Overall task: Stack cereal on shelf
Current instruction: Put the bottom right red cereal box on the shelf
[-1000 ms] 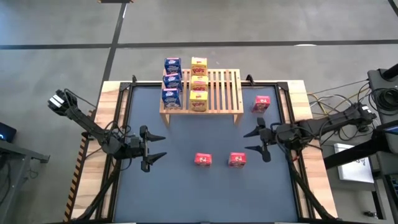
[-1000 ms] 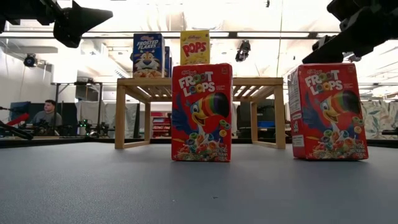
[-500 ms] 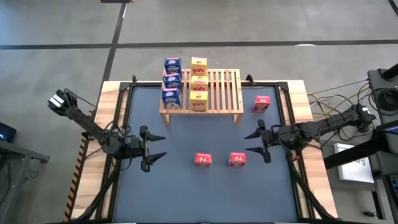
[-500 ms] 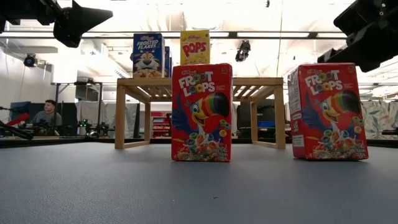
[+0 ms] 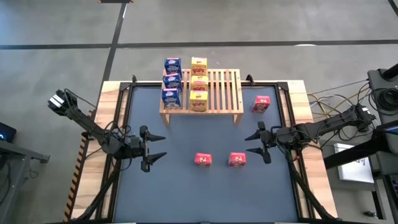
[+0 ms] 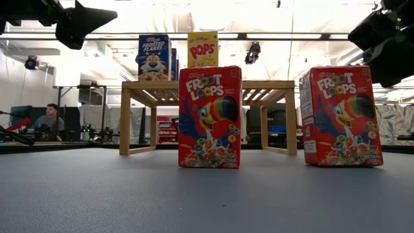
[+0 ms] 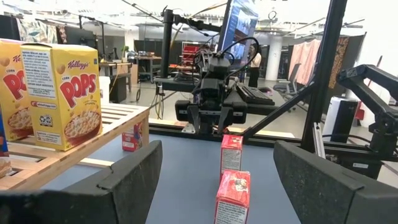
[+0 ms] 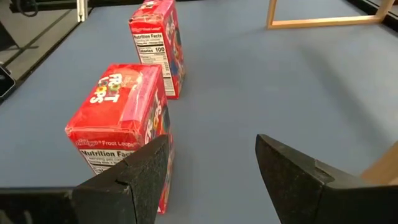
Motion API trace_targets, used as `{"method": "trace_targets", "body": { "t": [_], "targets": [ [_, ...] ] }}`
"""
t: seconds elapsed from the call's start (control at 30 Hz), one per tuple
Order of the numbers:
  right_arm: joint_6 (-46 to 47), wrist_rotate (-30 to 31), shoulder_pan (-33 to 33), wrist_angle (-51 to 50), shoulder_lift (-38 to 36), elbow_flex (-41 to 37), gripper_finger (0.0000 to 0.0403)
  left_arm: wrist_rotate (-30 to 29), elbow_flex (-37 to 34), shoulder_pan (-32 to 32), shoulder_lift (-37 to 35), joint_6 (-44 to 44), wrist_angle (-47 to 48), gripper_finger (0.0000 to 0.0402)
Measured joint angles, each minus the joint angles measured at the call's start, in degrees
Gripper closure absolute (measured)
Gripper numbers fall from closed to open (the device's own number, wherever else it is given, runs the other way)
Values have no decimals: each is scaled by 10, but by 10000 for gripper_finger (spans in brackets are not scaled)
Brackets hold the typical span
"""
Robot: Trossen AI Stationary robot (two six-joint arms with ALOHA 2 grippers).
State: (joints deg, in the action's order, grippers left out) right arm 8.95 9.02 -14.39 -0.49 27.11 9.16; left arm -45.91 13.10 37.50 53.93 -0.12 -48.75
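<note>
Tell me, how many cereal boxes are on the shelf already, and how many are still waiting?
Six are done: three blue boxes and three yellow boxes stand in two rows on the shelf. Nothing is in hand: the right gripper is open and empty beside the nearest red box, and the left gripper waits open. Three are left: that one, another red box next to it, and a third red box right of the shelf.

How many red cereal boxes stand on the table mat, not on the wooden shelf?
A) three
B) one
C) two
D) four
A: the high view shows red boxes at three spots on the mat, while the shelf carries only blue and yellow ones.
</note>
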Motion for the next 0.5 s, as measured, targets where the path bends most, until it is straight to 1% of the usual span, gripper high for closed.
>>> {"method": "trace_targets", "body": {
  "t": [0.3,0.43,0.5],
  "targets": [
    [-10,-5,0,0,-1,11,172,0,0,0,0,0,0,109],
    [0,-33,-1,-17,-1,22,172,0,0,0,0,-4,0,109],
    [8,-36,-7,-30,-1,30,172,0,0,0,0,-6,0,109]
  ]
}}
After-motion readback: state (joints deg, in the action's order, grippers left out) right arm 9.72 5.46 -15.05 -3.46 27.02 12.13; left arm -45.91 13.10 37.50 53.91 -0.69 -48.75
